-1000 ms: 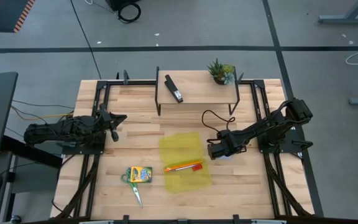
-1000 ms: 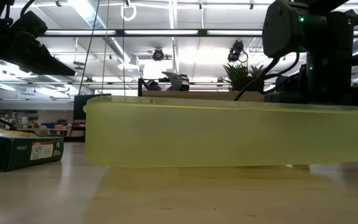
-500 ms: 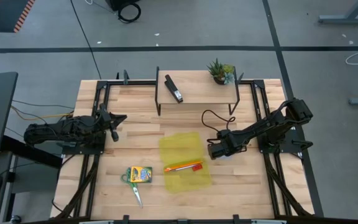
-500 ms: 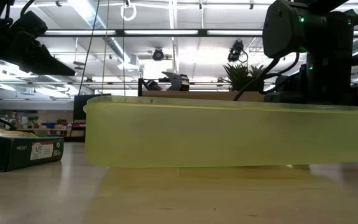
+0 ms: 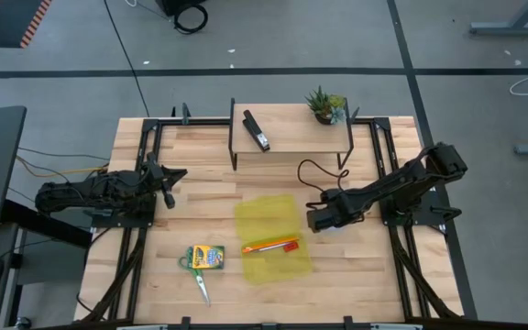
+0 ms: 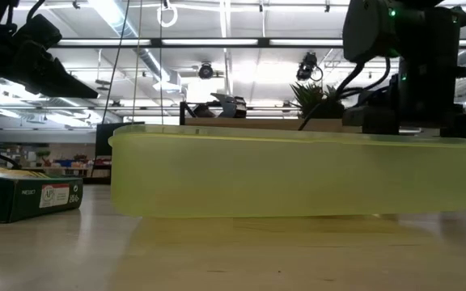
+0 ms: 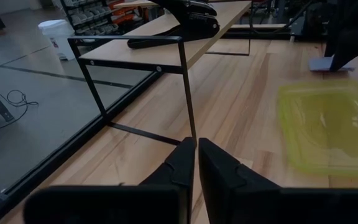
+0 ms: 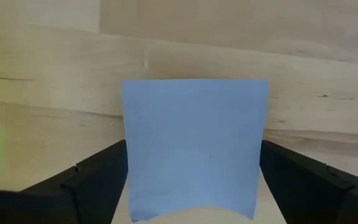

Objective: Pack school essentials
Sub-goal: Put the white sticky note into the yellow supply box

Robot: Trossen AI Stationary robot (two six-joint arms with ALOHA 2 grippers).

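Lavender-blue notepad (image 8: 194,146) just being lifted off table, held by right gripper (image 8: 194,186), jaws closed on both edges. Left gripper (image 7: 196,163) clenched, empty.

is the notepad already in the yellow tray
No, the notepad is clamped between the fingers of the right gripper, just being lifted, outside the tray.

Place: a robotics lab or workshop.
Floor (image 5: 273,37): grey concrete with cables lying on it.
Ceiling (image 6: 217,48): long strip lights, industrial rails.
Background: storage shelves (image 6: 55,162).
Surface (image 5: 209,197): wooden, on a black metal frame.
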